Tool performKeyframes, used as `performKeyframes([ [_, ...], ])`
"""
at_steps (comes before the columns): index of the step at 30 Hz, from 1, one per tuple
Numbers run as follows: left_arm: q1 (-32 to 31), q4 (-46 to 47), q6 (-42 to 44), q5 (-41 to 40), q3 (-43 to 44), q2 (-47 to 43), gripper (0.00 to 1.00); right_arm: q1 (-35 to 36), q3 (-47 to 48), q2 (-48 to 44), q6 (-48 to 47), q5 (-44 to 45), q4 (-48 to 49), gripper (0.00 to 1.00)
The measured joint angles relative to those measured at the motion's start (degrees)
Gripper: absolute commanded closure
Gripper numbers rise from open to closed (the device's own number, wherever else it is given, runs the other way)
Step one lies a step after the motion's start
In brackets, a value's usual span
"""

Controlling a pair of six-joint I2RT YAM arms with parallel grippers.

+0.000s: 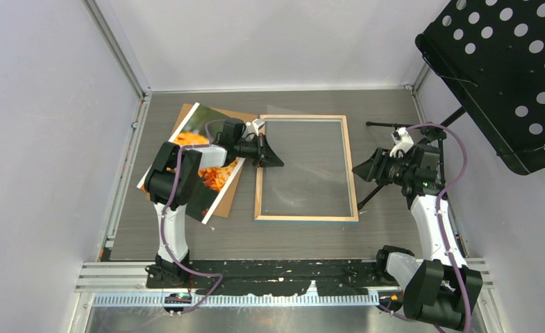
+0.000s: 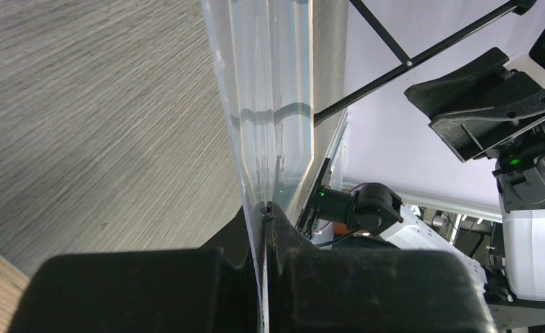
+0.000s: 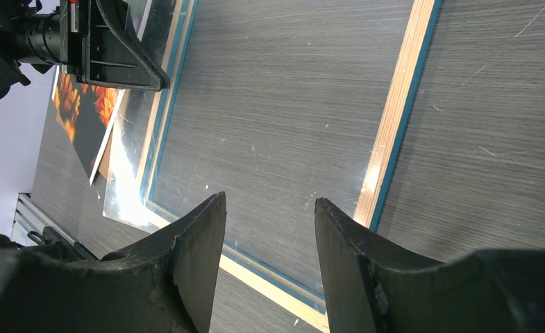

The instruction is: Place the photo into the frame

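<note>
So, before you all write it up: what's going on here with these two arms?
The left pincer is shut on the edge of the clear pane at the left side of the frame. The frame lies flat, wood side up. The right pincer hangs open by its right rail, holding nothing. The photo lies off to the left on a brown backing board, not yet in the frame.

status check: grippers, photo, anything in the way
left gripper shut on clear pane. right gripper open, empty. photo outside frame, on brown board. pane over frame opening.
</note>
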Motion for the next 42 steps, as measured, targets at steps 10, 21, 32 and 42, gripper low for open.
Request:
performKeyframes([
  [10, 0.04, -2.08, 1.84, -0.55, 0.35, 0.04, 1.0, -0.07, 0.0, 1.97, -2.82, 0.66, -0.24, 0.41],
  [21, 0.09, -3.13, 2.84, -0.92, 0.94, 0.39, 1.0, 2.8, 0.13, 7.74, -7.23, 6.16, -0.17, 0.33],
  [32, 0.33, -3.78, 3.41, -0.92, 1.05, 0.5, 1.0, 12.2, 5.97, 15.43, -9.07, 19.67, 1.29, 0.29],
  [42, 0.46, -3.82, 3.48, -0.92, 1.44, 1.09, 1.0, 13.73, 13.14, 27.1, -7.87, 27.63, 3.41, 0.33],
])
